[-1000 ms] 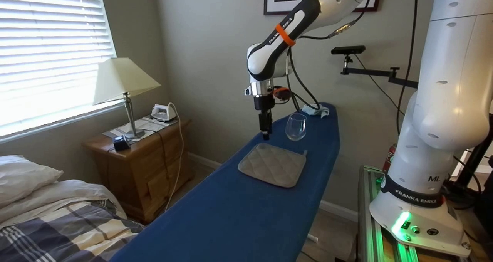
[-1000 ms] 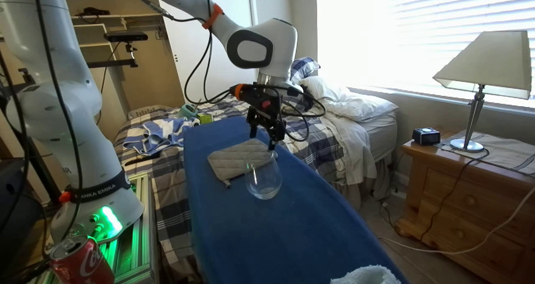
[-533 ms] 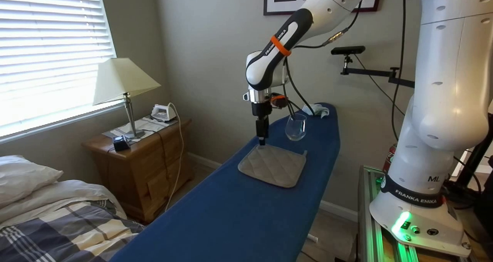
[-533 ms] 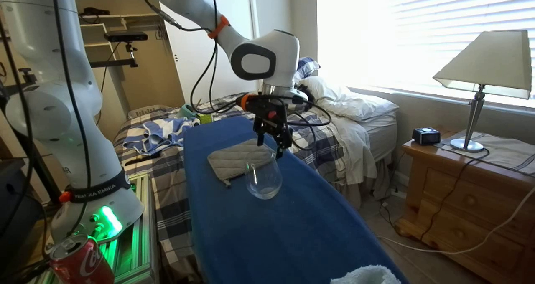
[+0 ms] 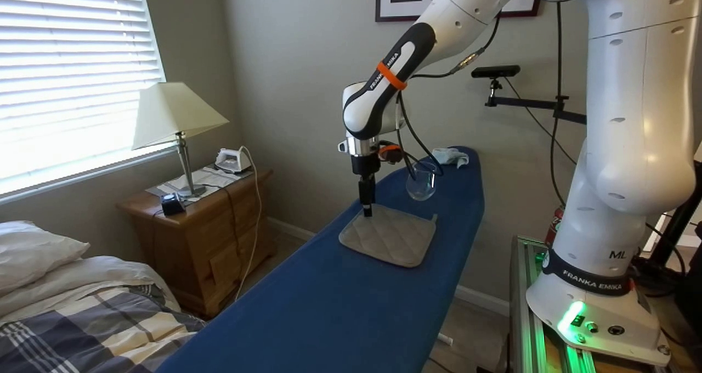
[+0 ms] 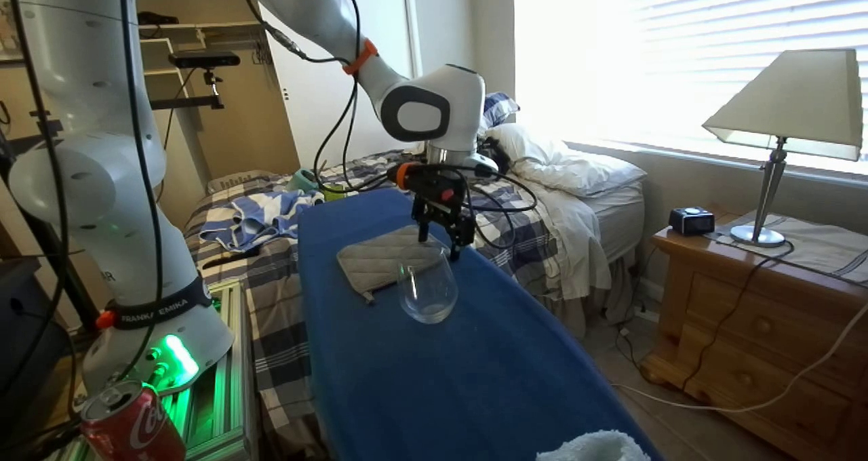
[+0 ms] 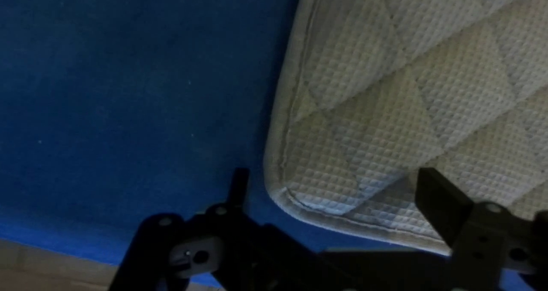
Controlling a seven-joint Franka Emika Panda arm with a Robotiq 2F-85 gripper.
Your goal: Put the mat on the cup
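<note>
The mat [image 5: 388, 235] lies flat on the ironing board [image 5: 307, 318]. It is grey-beige and roughly square, with diamond quilting, a finely dimpled weave, rounded corners and a stitched, bound edge; a small tab [image 6: 368, 297] projects from one corner. The cup [image 6: 428, 291], a clear stemless glass tumbler, stands upright on the ironing board, near the mat and apart from it.

The Robotiq gripper [image 7: 334, 173] is over the ironing board with its jaws spread wide. In the wrist view one finger [image 7: 238, 190] is above the board's blue surface just outside a mat corner, the other above the mat; contact cannot be told.

"FRANKA EMIKA" reads on the black base band [image 5: 595, 281] in both exterior views; in an exterior view the lettering "ML" [image 5: 617, 254] stands above it. Off the same side of the ironing board, a red Coca-Cola can [image 6: 132, 422] shows white script beginning "Co".

Against the frame half a second earlier, the gripper is lower; in an exterior view its fingertip [image 5: 367, 212] overlaps the mat rather than meeting its edge. Mat and cup are unmoved.
</note>
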